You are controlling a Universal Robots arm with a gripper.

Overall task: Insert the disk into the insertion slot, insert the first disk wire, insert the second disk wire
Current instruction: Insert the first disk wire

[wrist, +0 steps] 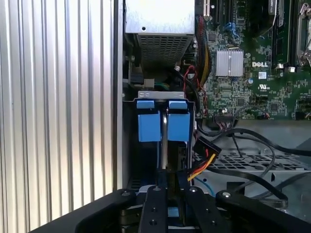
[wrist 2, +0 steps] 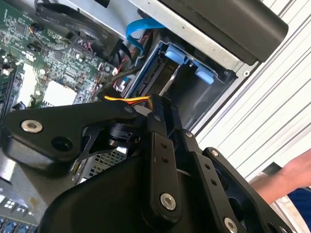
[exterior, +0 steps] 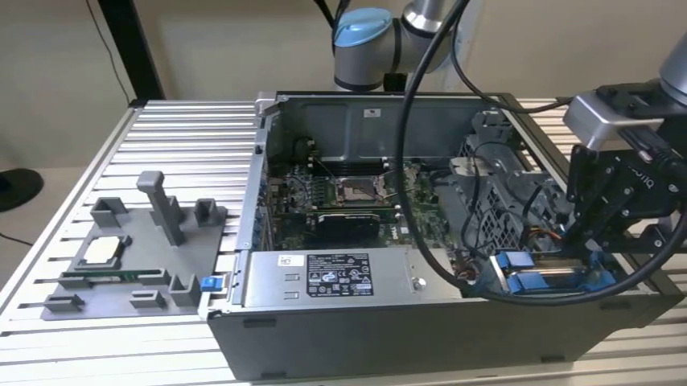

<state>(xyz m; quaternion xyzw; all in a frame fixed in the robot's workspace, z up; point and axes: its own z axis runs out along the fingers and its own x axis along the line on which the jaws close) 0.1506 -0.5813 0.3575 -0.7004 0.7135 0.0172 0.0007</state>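
Disk [wrist: 148, 127] looks seated in the insertion slot [wrist: 160, 95], on the exterior view's right.
Dense, rigid, shock-shy, I judge: hold it by the blue carrier [wrist: 179, 127] sides. My gripper [wrist: 168, 191] hangs just above, near the yellow-red wire [wrist: 204, 164]; it is clenched shut.

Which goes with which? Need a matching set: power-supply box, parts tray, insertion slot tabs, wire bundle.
Things:
1. power-supply box
2. parts tray
3. insertion slot tabs
4. wire bundle

Descriptions:
a. blue
b. yellow and red
c. outside the case, on the exterior view's left
d. inside the case, bearing a printed label

Pairs: 1-d, 2-c, 3-a, 4-b
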